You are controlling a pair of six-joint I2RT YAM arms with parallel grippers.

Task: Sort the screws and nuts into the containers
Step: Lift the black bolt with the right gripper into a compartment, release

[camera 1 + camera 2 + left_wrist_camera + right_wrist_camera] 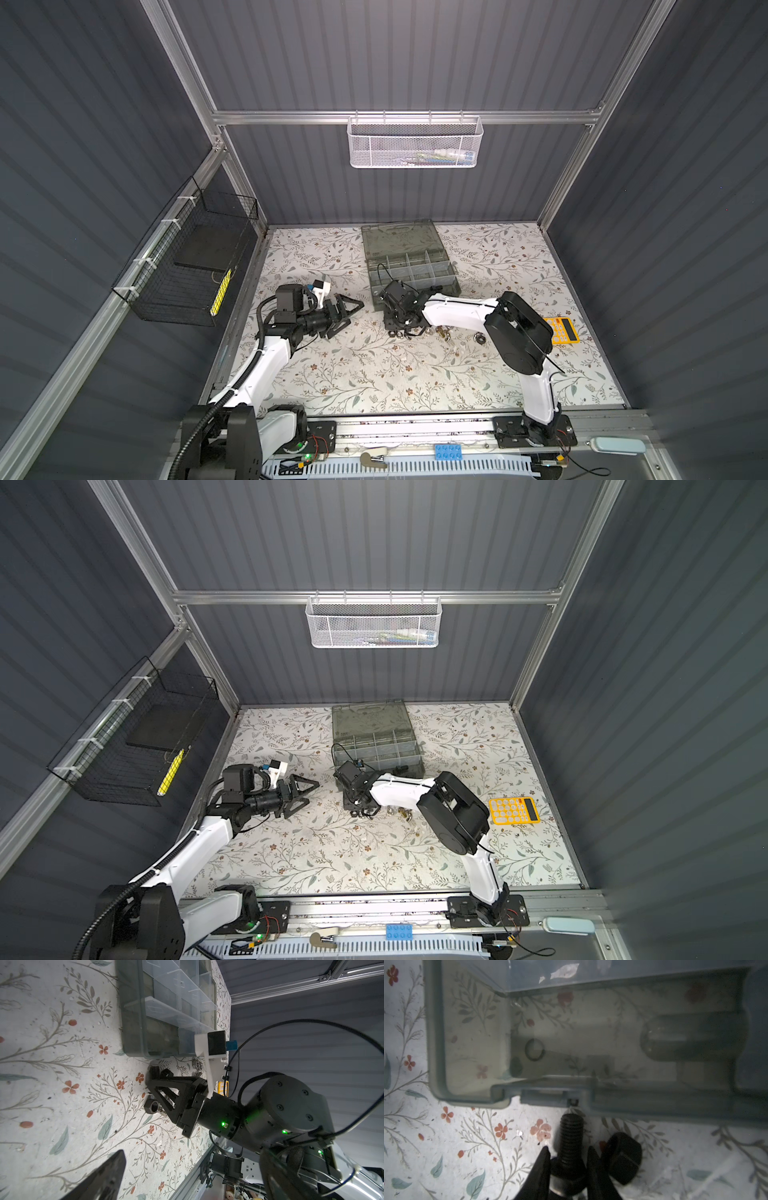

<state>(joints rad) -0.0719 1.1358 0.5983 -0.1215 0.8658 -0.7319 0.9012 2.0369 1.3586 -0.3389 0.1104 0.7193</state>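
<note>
At 9 o'clock, left gripper point(347, 316): jaws wide, holding nothing, lying clear of the pick.
Right gripper point(568, 1148): jaws narrow, astride black bolt point(571, 1126) lying on surface point(374, 374); whether it grips firmly, cannot tell.
Screws and nuts point(444, 331): loose at centre, unsorted.
Organiser case point(415, 272), 12 o'clock: lid point(399, 241) laid back for drop-in.

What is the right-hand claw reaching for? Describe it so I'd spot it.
Find the grey-green organiser case at the back of the flowered table. Just before its near edge, the right claw straddles a black bolt, threaded shaft pointing at the case. The stubby black hex piece beside it shows no shaft.
</note>
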